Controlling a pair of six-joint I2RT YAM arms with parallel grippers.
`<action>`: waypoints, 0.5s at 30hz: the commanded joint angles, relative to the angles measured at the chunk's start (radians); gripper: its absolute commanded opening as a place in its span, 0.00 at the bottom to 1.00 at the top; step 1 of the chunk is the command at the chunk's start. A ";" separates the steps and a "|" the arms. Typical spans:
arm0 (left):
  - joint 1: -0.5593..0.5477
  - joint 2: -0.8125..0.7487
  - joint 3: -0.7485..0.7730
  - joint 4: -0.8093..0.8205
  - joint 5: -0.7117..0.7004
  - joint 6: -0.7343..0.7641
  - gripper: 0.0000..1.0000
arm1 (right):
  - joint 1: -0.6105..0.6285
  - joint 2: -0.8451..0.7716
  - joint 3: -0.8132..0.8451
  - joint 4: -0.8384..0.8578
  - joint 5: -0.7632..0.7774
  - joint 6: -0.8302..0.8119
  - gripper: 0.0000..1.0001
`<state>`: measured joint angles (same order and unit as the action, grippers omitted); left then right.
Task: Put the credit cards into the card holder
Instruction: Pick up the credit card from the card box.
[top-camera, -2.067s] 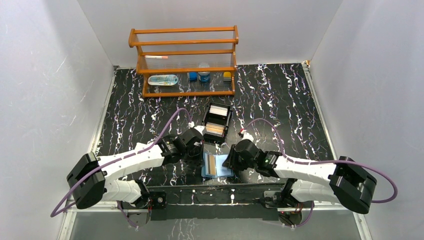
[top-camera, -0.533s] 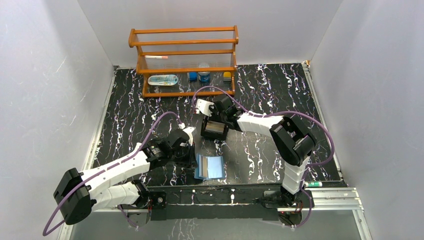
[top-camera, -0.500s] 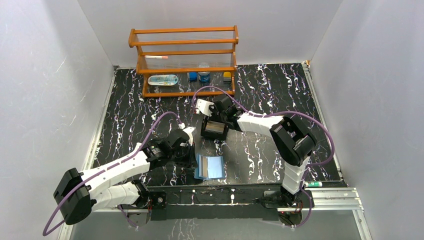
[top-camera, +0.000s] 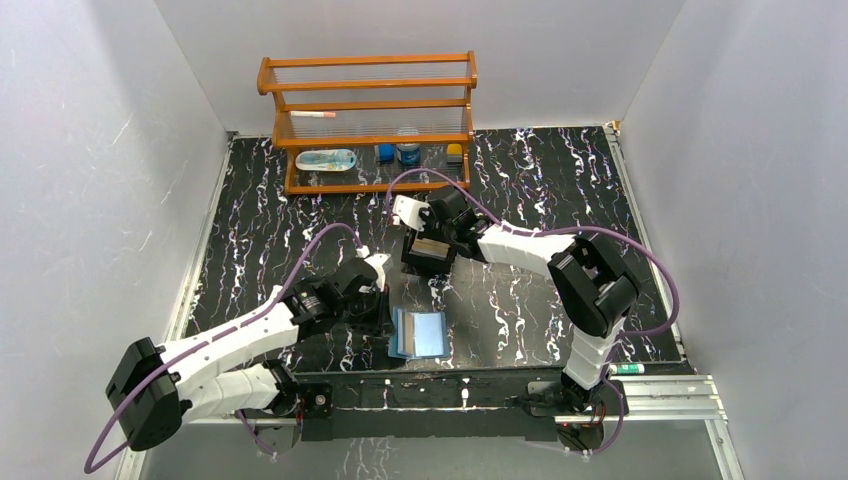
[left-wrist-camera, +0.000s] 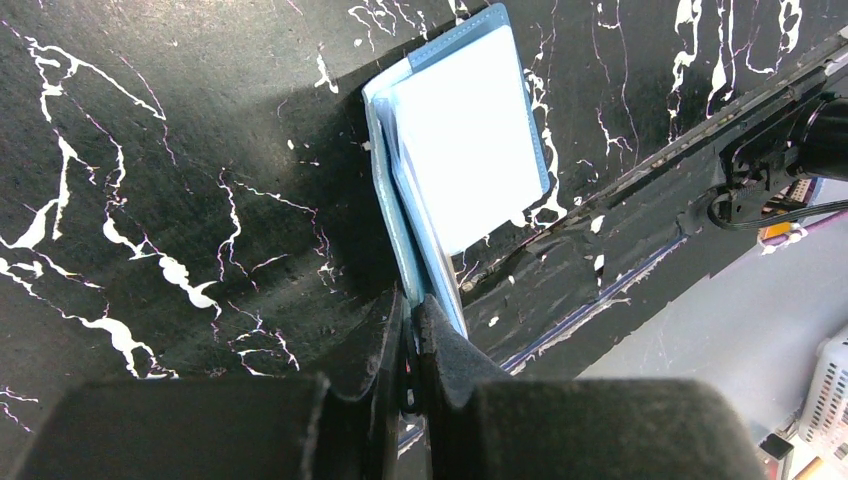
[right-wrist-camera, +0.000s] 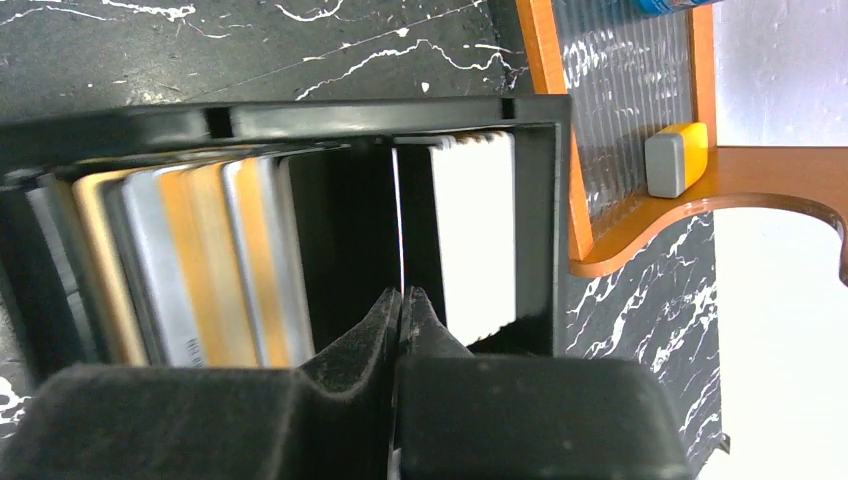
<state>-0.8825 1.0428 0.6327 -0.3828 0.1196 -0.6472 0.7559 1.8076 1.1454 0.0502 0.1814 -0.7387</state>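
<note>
Black marble-look tabletop boxed in by pale grey walls.
The table (top-camera: 260, 230) is black with white and faint purple veining. Plain panels enclose it: the left wall (top-camera: 90, 180), the far wall (top-camera: 560, 50) and the right wall (top-camera: 760, 180). A wooden rack (top-camera: 370, 61) with clear ribbed shelves stands at the far edge, left of centre. A metal rail (top-camera: 670, 383) runs along the near edge. The light is soft and even.
</note>
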 joint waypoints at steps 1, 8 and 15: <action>0.005 -0.029 -0.003 -0.016 -0.003 -0.005 0.06 | -0.002 -0.084 0.036 -0.018 -0.008 0.027 0.04; 0.006 -0.024 -0.030 0.061 0.022 -0.059 0.04 | 0.000 -0.188 0.035 -0.107 -0.106 0.131 0.00; 0.009 -0.061 -0.124 0.223 0.031 -0.194 0.03 | 0.000 -0.307 0.049 -0.171 -0.125 0.468 0.00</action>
<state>-0.8799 1.0222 0.5545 -0.2707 0.1242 -0.7475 0.7567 1.5803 1.1458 -0.0746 0.0784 -0.5358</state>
